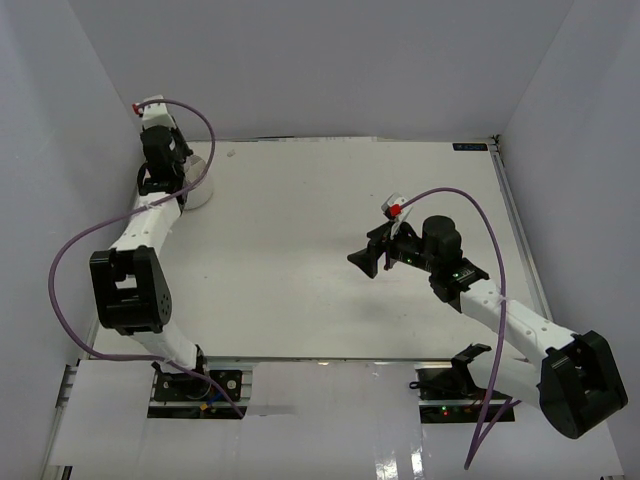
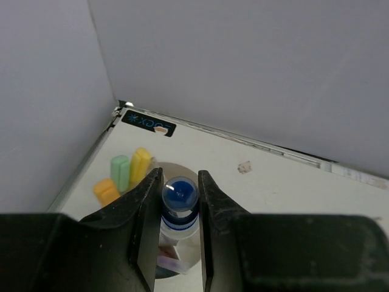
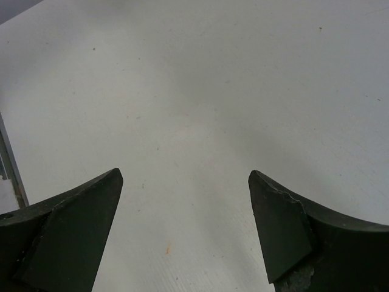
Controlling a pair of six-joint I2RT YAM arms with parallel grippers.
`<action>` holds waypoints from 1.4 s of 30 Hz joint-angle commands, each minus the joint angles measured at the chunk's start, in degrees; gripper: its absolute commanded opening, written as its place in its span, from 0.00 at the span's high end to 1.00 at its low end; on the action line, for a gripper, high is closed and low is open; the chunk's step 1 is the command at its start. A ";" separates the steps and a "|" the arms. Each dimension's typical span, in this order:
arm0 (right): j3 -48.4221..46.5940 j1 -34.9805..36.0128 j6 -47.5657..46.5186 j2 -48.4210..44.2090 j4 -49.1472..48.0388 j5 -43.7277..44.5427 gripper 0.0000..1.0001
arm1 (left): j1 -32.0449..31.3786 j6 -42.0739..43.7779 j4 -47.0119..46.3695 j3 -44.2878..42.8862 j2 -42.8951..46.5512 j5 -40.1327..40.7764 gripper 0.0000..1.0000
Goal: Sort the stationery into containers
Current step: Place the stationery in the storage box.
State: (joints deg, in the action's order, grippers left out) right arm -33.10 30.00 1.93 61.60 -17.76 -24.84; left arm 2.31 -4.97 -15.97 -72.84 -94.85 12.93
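Observation:
My left gripper (image 2: 180,173) is at the table's far left corner (image 1: 172,188), shut on the blue-capped clear bottle (image 2: 180,196). It holds the bottle upright over the white round tub (image 1: 198,192), whose inside shows below the jaws (image 2: 188,243). Yellow (image 2: 141,164), green (image 2: 120,172) and orange (image 2: 106,190) marker ends stand in the tub to the left of the fingers. A pale pink item (image 2: 171,263) lies under the bottle. My right gripper (image 1: 362,262) is open and empty over bare table right of centre; the right wrist view (image 3: 185,176) shows only table between its fingers.
Grey walls close in the table at the back and both sides. A black label (image 2: 149,123) marks the far left corner. A small scrap (image 2: 244,166) lies on the table near the back edge, also in the top view (image 1: 232,154).

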 commanded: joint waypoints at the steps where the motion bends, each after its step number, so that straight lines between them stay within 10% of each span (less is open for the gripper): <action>1: -0.38 -0.20 -0.35 0.53 -2.54 -1.00 0.09 | 2.43 -1.79 2.78 -4.33 0.11 -0.54 0.92; 42: -0.82 -0.12 -0.35 3.26 -2.98 -1.79 0.09 | 7.71 -3.02 -4.95 -4.07 -9.65 -9.41 0.95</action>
State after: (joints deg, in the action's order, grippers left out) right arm -33.10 30.00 1.93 64.58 -18.11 -25.89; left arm 9.96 -7.97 -18.24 -76.03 -105.25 5.04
